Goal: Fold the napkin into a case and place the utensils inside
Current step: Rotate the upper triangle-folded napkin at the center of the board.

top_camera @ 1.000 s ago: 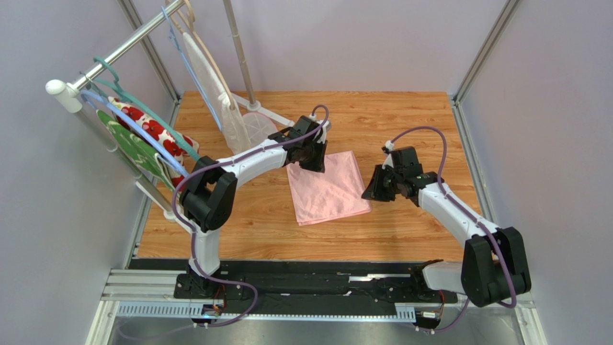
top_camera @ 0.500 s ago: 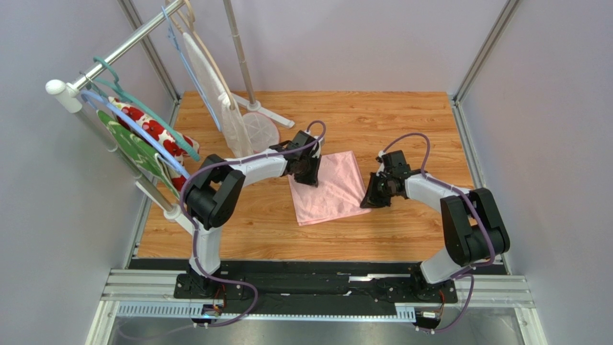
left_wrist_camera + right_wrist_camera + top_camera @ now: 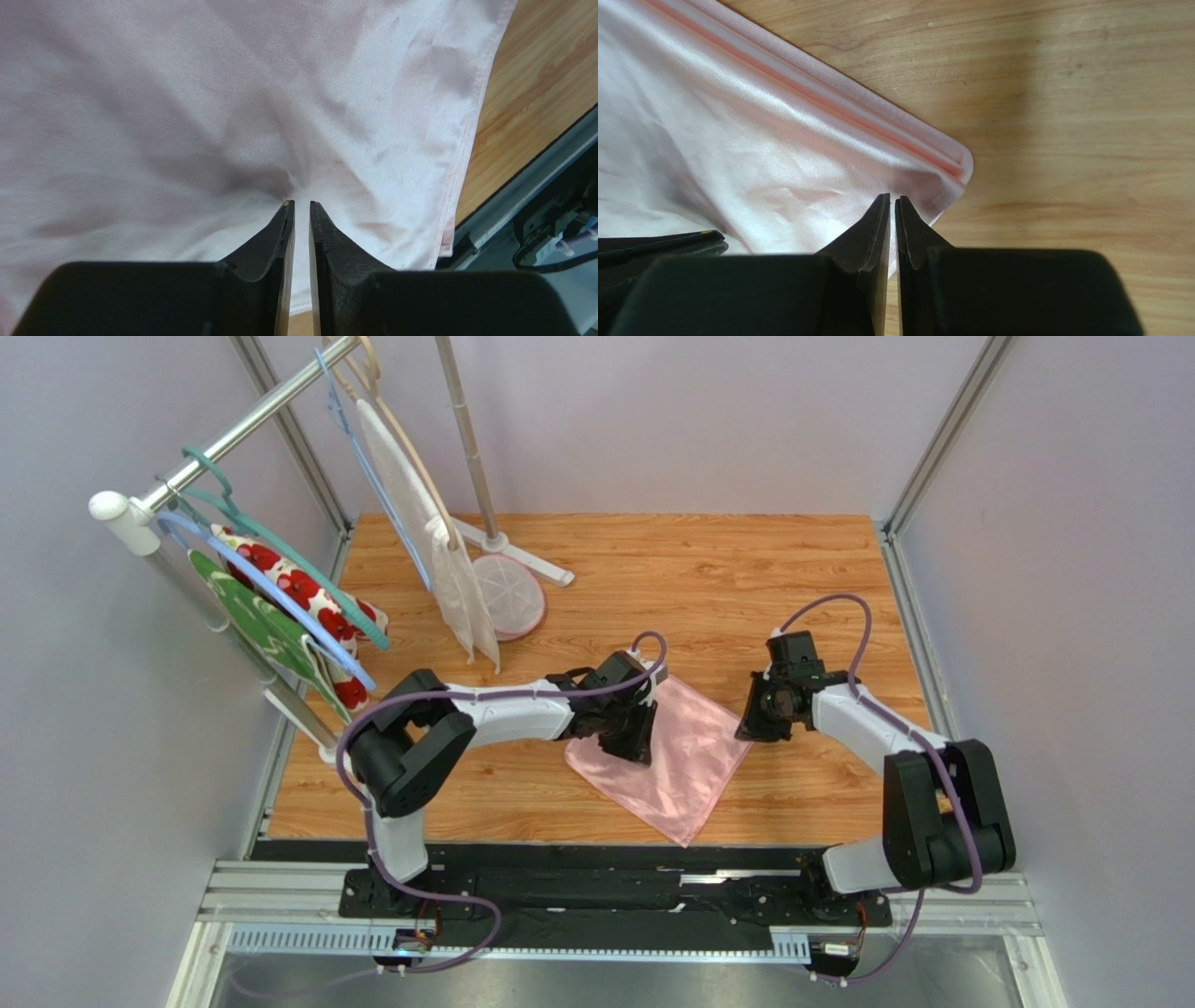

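Observation:
The pink napkin (image 3: 687, 770) lies on the wooden table as a diamond, one corner pointing at the near edge. My left gripper (image 3: 630, 738) is shut on the napkin's left part; in the left wrist view the cloth (image 3: 281, 91) puckers at the left gripper's closed tips (image 3: 298, 204). My right gripper (image 3: 752, 725) is shut on the napkin's right corner; in the right wrist view the hemmed corner (image 3: 948, 164) sits just past the right gripper's tips (image 3: 892, 198). No folded case shows. The utensils are out of view.
A clothes rail (image 3: 225, 448) at the left carries hangers with a white cloth with red flowers (image 3: 302, 595) and a green cloth (image 3: 246, 616). A white cloth (image 3: 449, 574) hangs by a stand with a straight foot (image 3: 512, 595). Grey walls enclose the table (image 3: 828, 574).
My left gripper has moved toward the near edge, pulling the napkin with it. The napkin has turned from a roughly square lie into a diamond.

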